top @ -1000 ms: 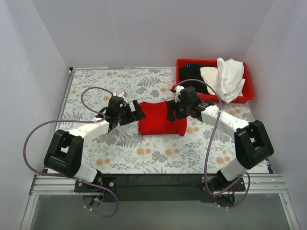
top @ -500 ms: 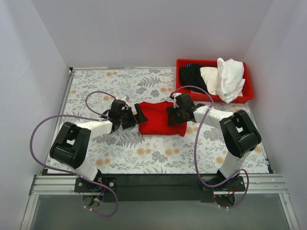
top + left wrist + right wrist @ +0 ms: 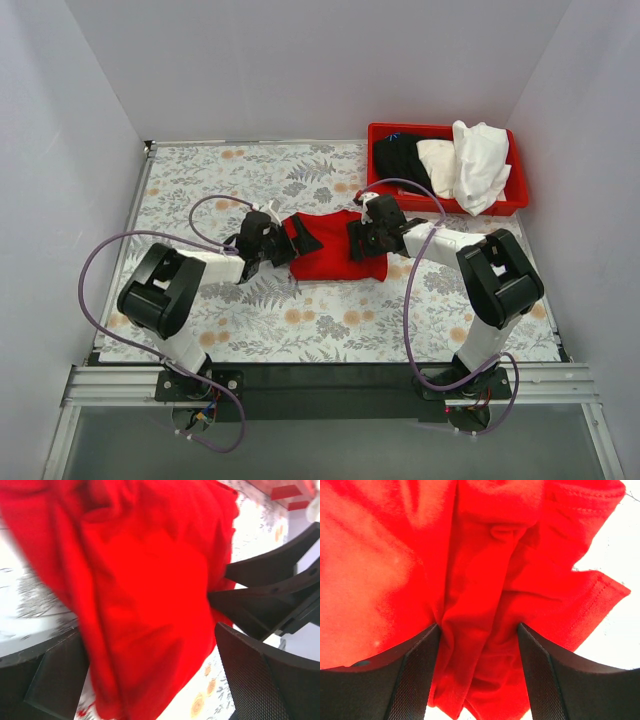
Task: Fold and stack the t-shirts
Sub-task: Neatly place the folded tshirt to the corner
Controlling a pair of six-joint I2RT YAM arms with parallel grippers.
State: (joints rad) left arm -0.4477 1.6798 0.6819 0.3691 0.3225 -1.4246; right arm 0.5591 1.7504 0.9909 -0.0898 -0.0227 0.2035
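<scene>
Cloth of red t-shirt [image 3: 485, 605] bunches between right hand [image 3: 477, 680] fingers

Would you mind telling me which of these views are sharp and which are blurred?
Top external: sharp and evenly lit, red shirt and bin clear. Left wrist: shirt smeared by motion blur, especially at left. Right wrist: mostly sharp, stitching visible, table beyond washed out white.

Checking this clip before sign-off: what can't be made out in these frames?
- Top view: the claws' tips on the red t-shirt are too small to judge a grip.
- Left wrist: cloth is motion-blurred; shirt cut off by the frame's top edge.
- Right wrist: red cloth fills the frame; whether the right claw pinches the bunched fold is unclear.
- Red bin: white shirt covers others; count unclear.
</scene>
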